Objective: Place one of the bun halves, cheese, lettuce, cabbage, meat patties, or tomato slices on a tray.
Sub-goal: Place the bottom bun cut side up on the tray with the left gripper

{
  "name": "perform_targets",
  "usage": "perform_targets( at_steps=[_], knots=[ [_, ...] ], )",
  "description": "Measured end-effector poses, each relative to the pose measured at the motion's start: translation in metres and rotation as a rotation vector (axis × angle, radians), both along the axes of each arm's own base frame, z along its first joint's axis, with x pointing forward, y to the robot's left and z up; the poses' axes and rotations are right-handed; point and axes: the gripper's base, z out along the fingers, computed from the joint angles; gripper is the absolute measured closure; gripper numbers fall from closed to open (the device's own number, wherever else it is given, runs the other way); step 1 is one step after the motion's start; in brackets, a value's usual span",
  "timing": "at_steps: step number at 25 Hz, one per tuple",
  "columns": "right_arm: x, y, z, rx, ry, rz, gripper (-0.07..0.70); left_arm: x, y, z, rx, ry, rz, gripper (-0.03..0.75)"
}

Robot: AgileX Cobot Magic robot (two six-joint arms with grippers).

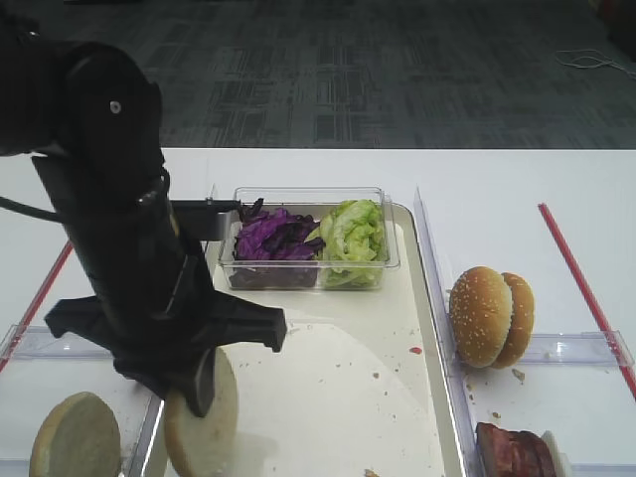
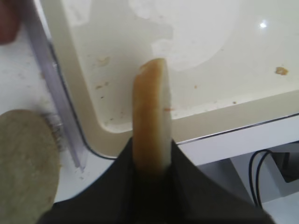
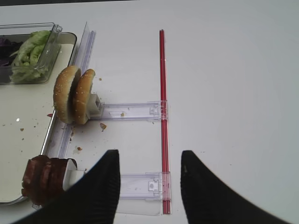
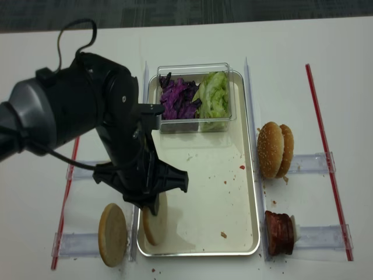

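A round pale bun half [image 2: 150, 121], with smooth tan crust and a flat off-white cut face, is held on edge, pinched between the dark fingers of the left gripper [image 2: 152, 161]; it is seen in the overhead view [image 4: 155, 217] at the near left corner of the tray [image 4: 233, 192], though whether its lower edge touches the floor cannot be told. The tray is a long rectangular silvery pan with a raised rounded rim, its pale floor speckled with crumbs and smears. A second bun half [image 4: 112, 234] stands on edge in a clear plastic rack [image 4: 78, 242] just left of the tray. At the far end of the tray a clear plastic tub [image 1: 390, 260] is set, holding shredded dark purple cabbage [image 1: 273, 237] beside crinkly light green lettuce [image 1: 351, 237]. On the racks to the right, two golden sesame-seeded domed buns [image 3: 73, 94] are stood on edge, and rough dark reddish-brown meat patties [image 3: 43, 178] are stacked nearer. The right gripper [image 3: 149, 175] is seen with its two black rounded fingers spread apart above the white table [image 3: 233, 93], nothing between them, beside a thin red strip [image 3: 162, 102]
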Motion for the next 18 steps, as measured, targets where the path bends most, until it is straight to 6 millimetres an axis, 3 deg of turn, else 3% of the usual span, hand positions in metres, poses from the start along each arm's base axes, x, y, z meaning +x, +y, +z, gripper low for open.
perform_targets(
  at_steps=[7,18],
  knots=[
    [0.0,0.0,0.0,0.0,0.0,0.0,0.307,0.01,-0.019,-0.013,-0.166,-0.018,-0.054,0.636],
    [0.0,0.0,0.0,0.0,0.0,0.0,0.307,0.038,-0.02,-0.034,-0.449,0.022,-0.073,0.636]
  ],
)
